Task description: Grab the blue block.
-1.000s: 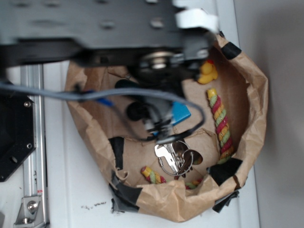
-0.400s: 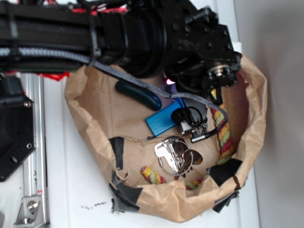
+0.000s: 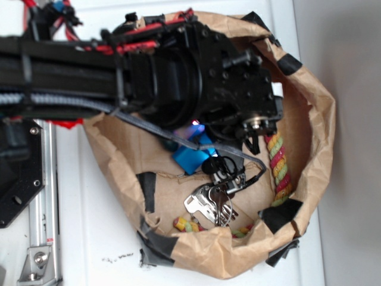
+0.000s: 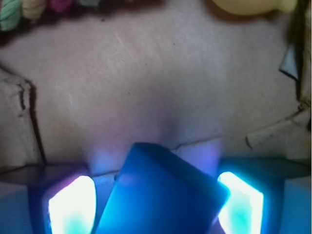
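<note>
Down at the gripper (image 4: 156,204), the two glowing fingers (image 4: 72,204) stand spread, one on each side of the blue block (image 4: 161,195), and neither pad looks pressed against it. The block sits skewed between them, one corner poking forward over the brown paper floor (image 4: 146,87), so here's the risk: if the fingers close on that angle, I'd expect them to catch corners rather than flat faces, and the slab could twist or squirt out. From the exterior view the arm (image 3: 196,77) hangs low inside the paper bag basket (image 3: 321,119), the block (image 3: 189,158) peeking out beneath it, with the key ring (image 3: 211,202) just beside and the striped rope (image 3: 278,167) along the wall, both close enough to snag. Compared with a moment ago, the arm has swung lower over the block, hiding the dark cucumber toy, and the keys have shifted.
</note>
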### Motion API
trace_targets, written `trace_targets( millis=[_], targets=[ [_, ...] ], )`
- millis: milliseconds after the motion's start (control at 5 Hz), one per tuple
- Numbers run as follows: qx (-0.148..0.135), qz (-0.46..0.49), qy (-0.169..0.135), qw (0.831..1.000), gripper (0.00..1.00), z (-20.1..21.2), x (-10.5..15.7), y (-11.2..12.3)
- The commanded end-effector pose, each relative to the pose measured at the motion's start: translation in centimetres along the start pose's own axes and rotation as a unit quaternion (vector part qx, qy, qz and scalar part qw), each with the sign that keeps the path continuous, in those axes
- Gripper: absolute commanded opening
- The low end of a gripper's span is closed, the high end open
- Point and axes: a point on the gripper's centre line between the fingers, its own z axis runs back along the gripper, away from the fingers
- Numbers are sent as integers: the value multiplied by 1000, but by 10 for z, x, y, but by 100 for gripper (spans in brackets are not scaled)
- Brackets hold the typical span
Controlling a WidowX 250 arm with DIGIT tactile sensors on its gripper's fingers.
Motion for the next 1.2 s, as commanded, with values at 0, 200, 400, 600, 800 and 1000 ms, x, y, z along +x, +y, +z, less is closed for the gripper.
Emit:
trace_targets(
  millis=[0,200,400,600,800,1000],
  targets=[
    [45,-28,13,999,0,-36,-32,-18],
    [42,-29,15,999,0,-34,-34,-16],
    [49,-51,-18,997,0,-11,-29,-10],
    [44,-123,-101,986,0,38,-10,10],
    [1,-197,-93,976,0,88,-2,28],
    [7,-235,-99,967,0,133,-5,16]
  ],
)
